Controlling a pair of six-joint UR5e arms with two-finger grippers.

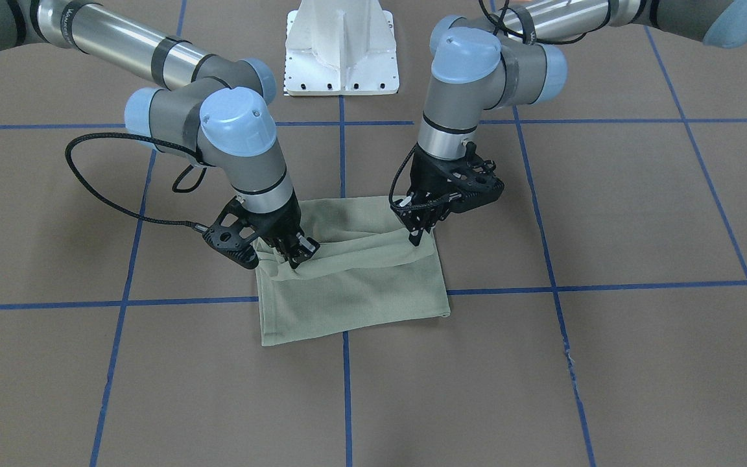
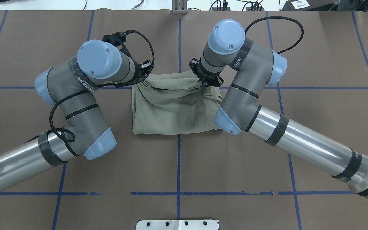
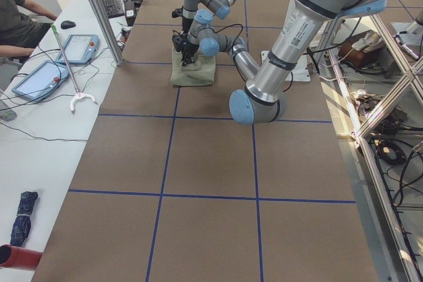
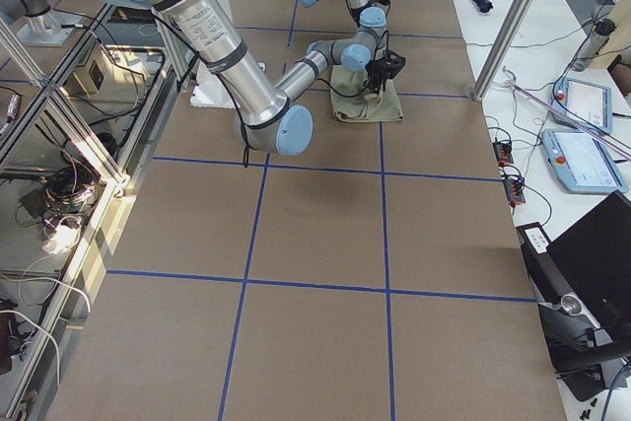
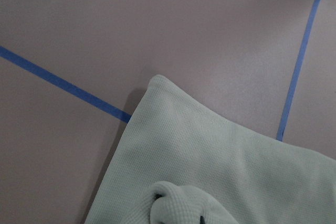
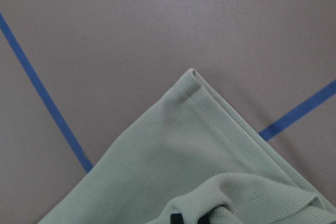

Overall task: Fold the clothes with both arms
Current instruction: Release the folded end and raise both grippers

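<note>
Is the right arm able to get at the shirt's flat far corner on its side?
Probably not yet: the right gripper is shut on a raised fold of the shirt; otherwise nothing seems to block it.

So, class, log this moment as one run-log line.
task: folding | garment: sage-green shirt, part-folded | left tool: letting go of its fabric | right tool: shut on its fabric

Brown table [image 2: 235, 166] (blue tape grid [image 2: 203, 193])

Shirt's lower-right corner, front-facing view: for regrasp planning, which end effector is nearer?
Left. Left end effector is letting go of the shirt on that corner's side; right end effector grips the opposite side.
</note>
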